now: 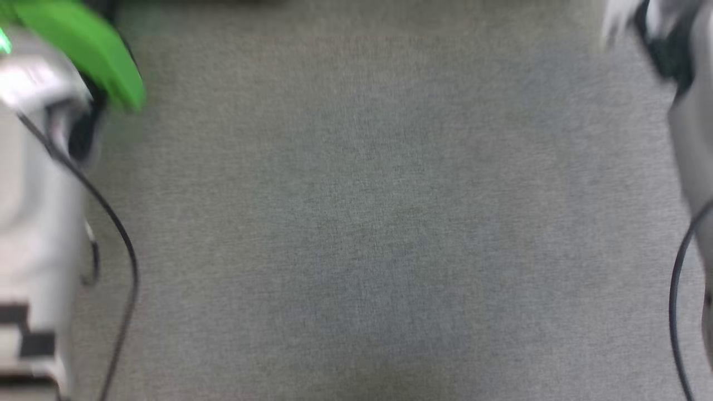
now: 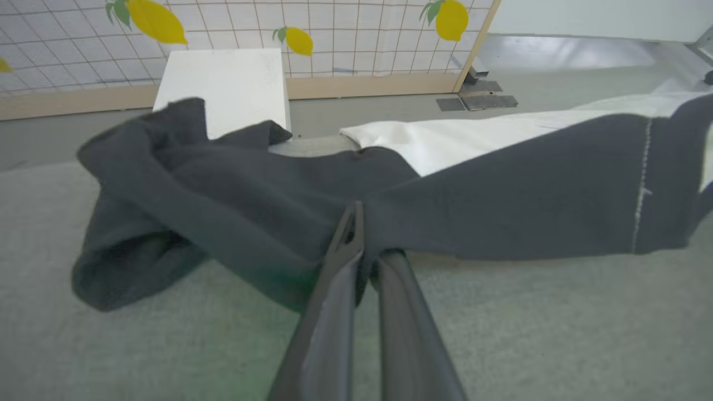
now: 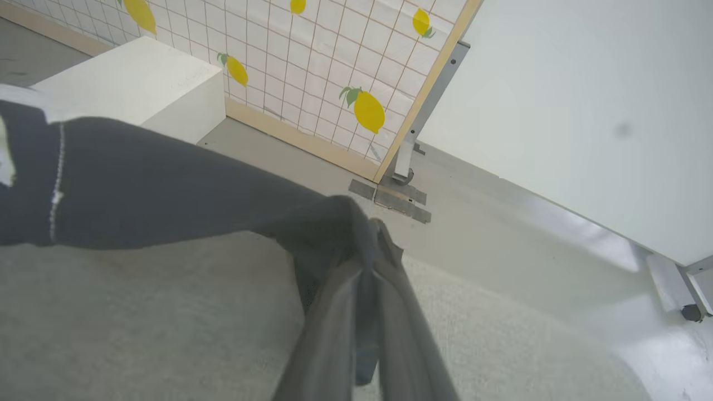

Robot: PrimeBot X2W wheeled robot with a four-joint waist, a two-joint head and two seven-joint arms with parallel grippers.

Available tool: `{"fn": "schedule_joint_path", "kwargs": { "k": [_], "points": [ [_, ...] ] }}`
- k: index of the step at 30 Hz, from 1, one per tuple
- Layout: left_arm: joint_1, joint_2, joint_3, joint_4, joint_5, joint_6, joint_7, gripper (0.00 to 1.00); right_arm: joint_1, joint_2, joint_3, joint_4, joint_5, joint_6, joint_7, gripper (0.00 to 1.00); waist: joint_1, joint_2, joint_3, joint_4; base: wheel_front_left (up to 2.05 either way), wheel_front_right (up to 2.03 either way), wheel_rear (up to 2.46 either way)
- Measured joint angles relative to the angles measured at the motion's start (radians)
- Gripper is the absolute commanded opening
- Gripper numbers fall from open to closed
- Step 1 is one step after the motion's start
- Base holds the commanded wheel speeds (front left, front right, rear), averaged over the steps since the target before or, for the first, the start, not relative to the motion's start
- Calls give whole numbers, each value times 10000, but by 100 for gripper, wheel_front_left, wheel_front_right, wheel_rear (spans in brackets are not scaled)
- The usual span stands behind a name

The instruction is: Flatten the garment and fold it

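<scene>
Black fabric of the garment (image 2: 501, 189) was pinched tight in the closed left gripper (image 2: 365, 242) and right gripper (image 3: 370, 236), stretched over the tabletop (image 2: 557, 334); even tension advised when laying flat.

Blurred pale left forearm (image 1: 33, 223) and right forearm (image 1: 693, 156) flank grey carpet (image 1: 356, 211).

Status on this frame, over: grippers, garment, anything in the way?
Left gripper shut on the garment. Right gripper shut on it too. Garment stretched between them, one sleeve bunched. White box beyond it.
</scene>
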Motion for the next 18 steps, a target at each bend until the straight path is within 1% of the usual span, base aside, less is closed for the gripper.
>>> {"fn": "schedule_joint_path", "kwargs": {
  "k": [3, 7, 8, 13, 16, 18],
  "points": [
    [1504, 67, -215, -742, -506, -10, 477, 0, 1493, -278, 128, -723, 581, 0, 357, 0, 0, 0, -479, 33, 0, 0, 0],
    [3570, 96, -148, -1875, -1471, -33, 1229, 0, 3694, -575, 46, -1931, 1083, -2, 1110, 0, -1, 0, -1200, 61, 0, 0, 0],
    [4068, 136, -117, -2194, -1626, 25, 1400, 0, 4283, -616, 19, -2263, 1246, -2, 1400, 0, -1, 0, -1393, 65, 0, 0, 0],
    [6274, 276, 104, -3634, -2207, 562, 2105, 0, 6774, -721, -527, -3645, 1661, 0, 2646, 0, -1, 0, -2268, 65, 0, 0, 0],
    [7568, 299, 144, -4468, -2452, 953, 2487, 0, 8108, -564, -1310, -4579, 1760, 4, 3262, 0, -1, 0, -2786, 64, 0, 0, 0],
    [8209, 291, 174, -4897, -2541, 1177, 2646, 0, 8837, -332, -1843, -5095, 1716, 4, 3503, 0, -1, 0, -3063, 74, 0, 0, 0]
  ]
}}
